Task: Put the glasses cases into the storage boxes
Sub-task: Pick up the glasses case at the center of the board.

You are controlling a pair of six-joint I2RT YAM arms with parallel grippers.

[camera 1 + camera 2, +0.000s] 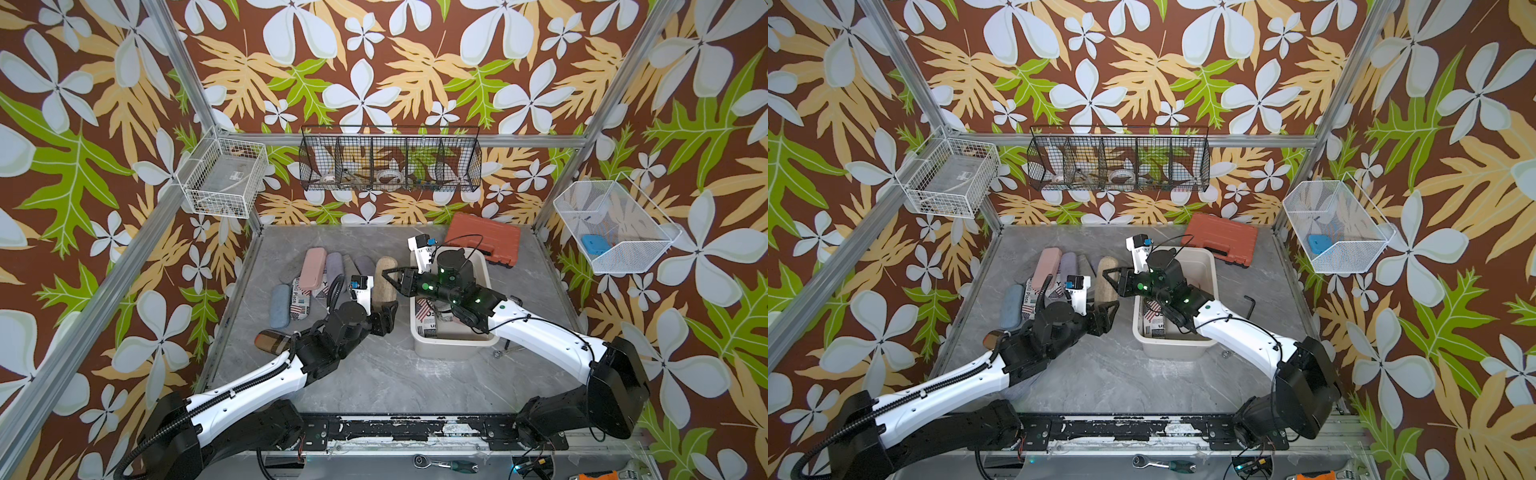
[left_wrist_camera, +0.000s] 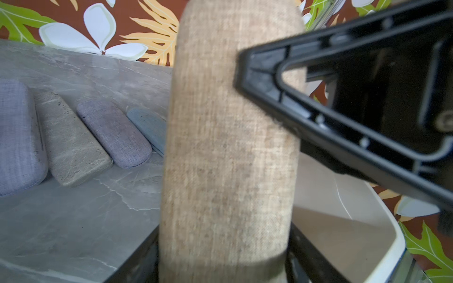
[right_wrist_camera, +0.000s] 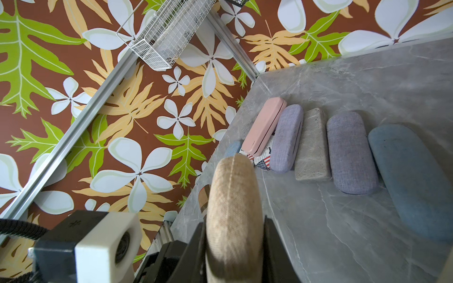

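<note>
Right wrist view: right gripper [image 3: 234, 236] clamps the tan case [image 3: 232, 186]; left gripper [image 1: 384, 312] flanks its near end, grip unclear.

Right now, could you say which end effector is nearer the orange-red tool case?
Right. The right end effector lies left of the tool case; the left end effector, farther toward the robot.

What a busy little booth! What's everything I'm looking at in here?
storage tub: one, cream, right half of the table
tan woven case: one, tan, held left of the storage tub
loose glasses cases: at least eight, pink, lavender, purple, grey, blue, newspaper-print, plaid, table's left
newspaper-print case: at least one, inside the tub
tool case: one, orange-red, behind the tub
wire baskets: three, two white, one black, on walls
left gripper: black, at the tan case's near end
right gripper: black, shut on that case
</note>
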